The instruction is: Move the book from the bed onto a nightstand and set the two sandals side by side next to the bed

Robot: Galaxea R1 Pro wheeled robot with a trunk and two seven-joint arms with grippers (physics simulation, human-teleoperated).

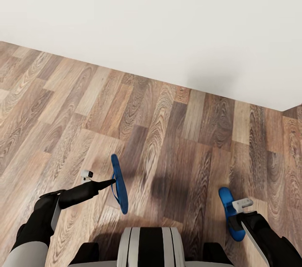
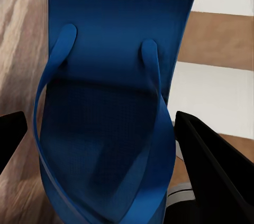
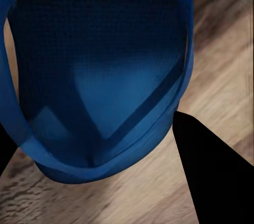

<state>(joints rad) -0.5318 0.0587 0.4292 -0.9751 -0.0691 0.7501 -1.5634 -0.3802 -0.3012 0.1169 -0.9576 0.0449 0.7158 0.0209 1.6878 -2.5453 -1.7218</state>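
Each gripper holds one of the two bright blue sandals over the wood-plank floor. My left gripper point(image 1: 110, 182) is shut on the left sandal point(image 1: 119, 189), which is turned on its edge. In the left wrist view that sandal point(image 2: 111, 76) shows its straps between the black fingers point(image 2: 211, 171). My right gripper point(image 1: 235, 215) is shut on the other sandal point(image 1: 226, 202) at the lower right. In the right wrist view this sandal point(image 3: 95, 76) sits between the dark fingers point(image 3: 211, 176). The book, the bed and the nightstand are out of view.
A plain white wall point(image 1: 167, 19) runs across the view ahead, meeting the brown plank floor point(image 1: 176, 141) along a slanted line. My own trunk point(image 1: 150, 248) shows at the bottom middle. Dark shadows lie on the floor between the arms.
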